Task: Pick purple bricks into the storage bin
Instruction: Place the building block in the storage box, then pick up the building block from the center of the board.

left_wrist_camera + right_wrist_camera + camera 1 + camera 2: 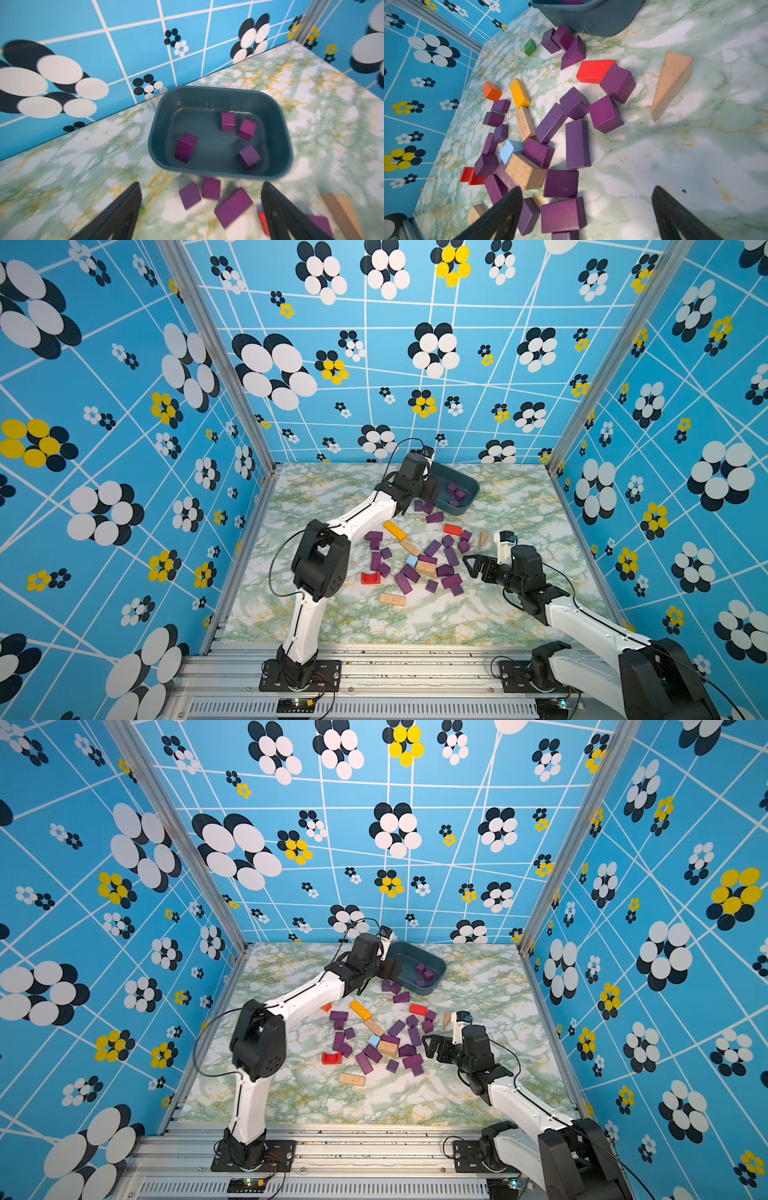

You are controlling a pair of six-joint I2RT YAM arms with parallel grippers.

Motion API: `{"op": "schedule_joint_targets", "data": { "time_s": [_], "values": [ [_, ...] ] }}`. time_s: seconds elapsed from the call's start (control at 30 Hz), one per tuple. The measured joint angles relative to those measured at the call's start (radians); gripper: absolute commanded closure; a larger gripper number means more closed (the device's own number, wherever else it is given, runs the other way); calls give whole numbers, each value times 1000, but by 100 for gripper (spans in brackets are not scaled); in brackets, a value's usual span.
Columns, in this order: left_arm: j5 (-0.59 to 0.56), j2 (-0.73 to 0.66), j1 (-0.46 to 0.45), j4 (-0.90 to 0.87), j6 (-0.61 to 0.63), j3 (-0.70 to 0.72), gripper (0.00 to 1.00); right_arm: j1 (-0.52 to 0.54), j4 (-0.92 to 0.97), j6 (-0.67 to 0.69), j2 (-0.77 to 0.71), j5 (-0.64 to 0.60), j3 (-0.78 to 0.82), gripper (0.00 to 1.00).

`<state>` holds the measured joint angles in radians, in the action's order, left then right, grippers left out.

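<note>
Marbled green-and-white tabletop [519,614]. Dark slate-blue plastic storage bin [471,488] at far centre. Left gripper [430,489] at its left end, jaws spread wide, empty. Right gripper [473,565] likewise agape and empty, just right of loose dark-purple wooden bricks [409,572] mid-table. Left wrist view: four bricks on bin floor, partly hidden by arm in both top views. Small green cube [530,47] clear from right wrist only.
</note>
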<state>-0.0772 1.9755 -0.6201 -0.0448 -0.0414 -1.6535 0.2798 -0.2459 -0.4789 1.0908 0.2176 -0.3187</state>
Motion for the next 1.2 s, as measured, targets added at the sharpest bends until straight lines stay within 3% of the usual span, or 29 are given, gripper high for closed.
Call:
{"op": "schedule_joint_targets", "data": {
  "time_s": [0.07, 0.23, 0.47, 0.7, 0.87, 1.07, 1.2],
  "values": [
    [-1, -177, -16, 98, 10, 183, 0, 0, 8, 4, 0, -6, 0, 1],
    [28, -552, -29, 295, 13, 576, 1, 0, 56, 37, 0, -9, -18, 1],
    [116, -790, -53, 292, 13, 865, 0, 0, 90, 72, -11, -22, -43, 1],
    [123, -1102, -66, 343, -3, 1225, 1, 0, 154, 89, 18, -52, -151, 4],
    [133, -1123, -68, 460, -39, 1382, 0, 1, 206, 118, 91, -88, -232, 19],
    [117, -1131, -68, 505, -98, 1395, 1, 20, 257, 167, 195, -129, -311, 35],
    [114, -1142, -68, 548, -101, 1420, 0, 50, 311, 203, 267, -155, -379, 38]
  ]
}}
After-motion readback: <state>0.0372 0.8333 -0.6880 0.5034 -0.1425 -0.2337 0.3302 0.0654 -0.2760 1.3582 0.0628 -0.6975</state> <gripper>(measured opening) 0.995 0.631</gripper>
